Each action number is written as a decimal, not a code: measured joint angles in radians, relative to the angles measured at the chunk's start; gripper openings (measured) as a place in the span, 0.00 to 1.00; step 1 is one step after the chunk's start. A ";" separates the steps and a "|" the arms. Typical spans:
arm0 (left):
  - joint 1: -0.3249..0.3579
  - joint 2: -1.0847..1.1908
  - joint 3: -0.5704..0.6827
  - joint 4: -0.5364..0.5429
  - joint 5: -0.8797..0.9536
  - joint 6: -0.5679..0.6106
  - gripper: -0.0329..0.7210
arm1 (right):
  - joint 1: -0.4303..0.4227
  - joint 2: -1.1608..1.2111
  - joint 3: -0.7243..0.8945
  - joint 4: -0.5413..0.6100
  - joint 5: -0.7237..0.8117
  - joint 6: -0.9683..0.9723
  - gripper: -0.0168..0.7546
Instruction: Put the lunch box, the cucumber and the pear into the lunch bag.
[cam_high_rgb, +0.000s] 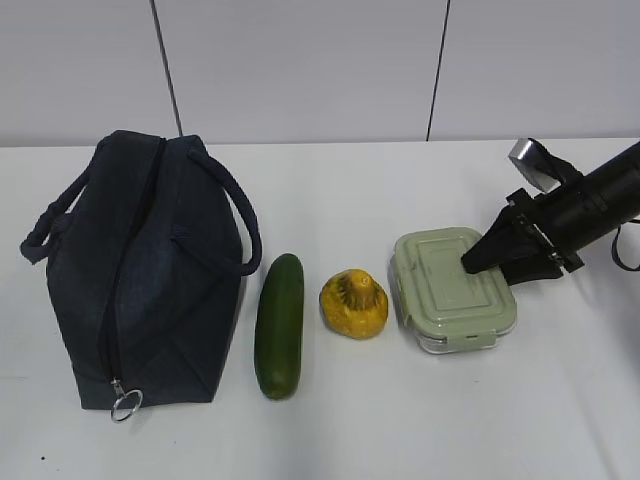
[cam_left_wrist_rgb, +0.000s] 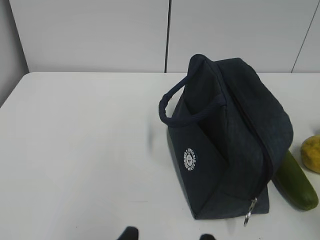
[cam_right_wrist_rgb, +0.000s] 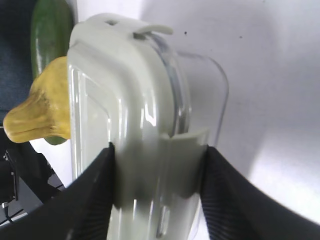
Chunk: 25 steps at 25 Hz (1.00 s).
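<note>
The lunch bag (cam_high_rgb: 140, 275) stands at the left of the white table (cam_high_rgb: 400, 430), zipper run closed along its top ridge with the ring pull (cam_high_rgb: 125, 405) hanging at the near end, so nothing of its inside shows. Just beside it lies the cucumber (cam_high_rgb: 279, 325), long axis running near-to-far, parallel to the bag. Next comes the pear (cam_high_rgb: 353, 304), narrow top pointing away and up. Then the lunch box (cam_high_rgb: 455, 290), lid on, flat on the table, contents impossible to make out. The right gripper (cam_high_rgb: 500, 258) straddles the box's far right end, one finger on top of the lid, the other lower down against the box. Of the left gripper (cam_left_wrist_rgb: 167, 235) only two fingertips show, parted, holding nothing.
</note>
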 joint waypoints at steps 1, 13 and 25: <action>0.000 0.000 0.000 0.000 0.000 0.000 0.36 | 0.000 0.000 0.000 0.000 0.000 0.002 0.51; 0.000 0.000 0.000 0.000 0.000 0.000 0.36 | 0.000 0.000 0.000 0.002 0.000 0.004 0.51; 0.000 0.000 0.000 -0.009 0.000 0.000 0.36 | 0.000 0.000 0.000 0.006 0.002 0.004 0.51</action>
